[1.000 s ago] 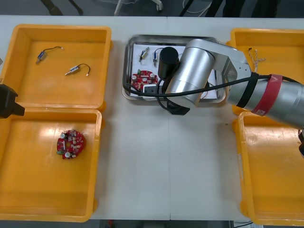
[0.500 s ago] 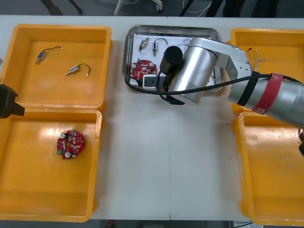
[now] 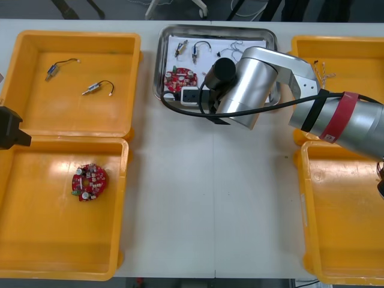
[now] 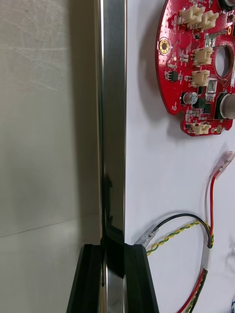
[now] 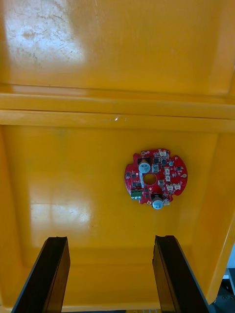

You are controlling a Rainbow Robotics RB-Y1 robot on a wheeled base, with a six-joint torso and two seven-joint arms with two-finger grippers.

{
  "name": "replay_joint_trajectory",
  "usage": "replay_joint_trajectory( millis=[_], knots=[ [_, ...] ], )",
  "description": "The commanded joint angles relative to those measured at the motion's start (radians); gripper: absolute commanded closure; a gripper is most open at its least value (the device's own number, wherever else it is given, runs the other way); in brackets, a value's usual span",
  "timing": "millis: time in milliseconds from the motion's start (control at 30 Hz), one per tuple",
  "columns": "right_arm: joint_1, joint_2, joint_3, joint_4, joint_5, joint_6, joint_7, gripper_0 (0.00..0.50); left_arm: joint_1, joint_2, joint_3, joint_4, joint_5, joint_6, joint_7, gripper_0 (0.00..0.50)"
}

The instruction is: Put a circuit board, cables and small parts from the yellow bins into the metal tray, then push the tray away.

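right gripper (image 4: 113, 247) pinched on near rim of metal tray (image 3: 162, 60) | tray's right at the worktop's far edge, circuit board (image 3: 180, 78) and cables (image 4: 211, 205) inside | risk imo: a long shove tips it over that edge, or the rim slips and the tray twists | left gripper (image 5: 110, 274) gaping, parked over near-left yellow bin (image 3: 36, 240)

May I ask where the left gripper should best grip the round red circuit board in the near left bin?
By two opposite edges, from straight above: the circuit board lies flat on the yellow bin floor, clear of the walls. The open left gripper faces it; the right gripper clamps the metal tray rim.
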Motion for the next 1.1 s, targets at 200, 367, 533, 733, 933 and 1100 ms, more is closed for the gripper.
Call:
replay_joint_trajectory(
  millis=[200,367,533,733,933,1100],
  knots=[
    [-0.045,0.012,-0.035,0.053,0.023,-0.08,0.037,0.5,0.016,0.043,0.032,-0.027,0.007,0.006,-0.077,0.0],
    [-0.048,0.012,-0.037,0.077,0.026,-0.106,0.037,0.5,0.016,0.043,0.032,-0.027,0.007,0.006,-0.077,0.0],
    [-0.048,0.012,-0.037,0.083,0.032,-0.107,0.037,0.5,0.016,0.043,0.032,-0.027,0.007,0.006,-0.077,0.0],
    [-0.048,0.012,-0.037,0.088,0.03,-0.107,0.037,0.5,0.016,0.043,0.032,-0.027,0.007,0.006,-0.077,0.0],
    [-0.048,0.014,-0.035,0.088,0.027,-0.109,0.039,0.165,0.016,0.043,0.032,-0.027,0.007,0.006,-0.077,0.0],
    [-0.05,0.022,-0.041,0.087,0.027,-0.107,0.039,0.0,0.016,0.043,0.032,-0.027,0.007,0.006,-0.077,0.0]
  ],
)
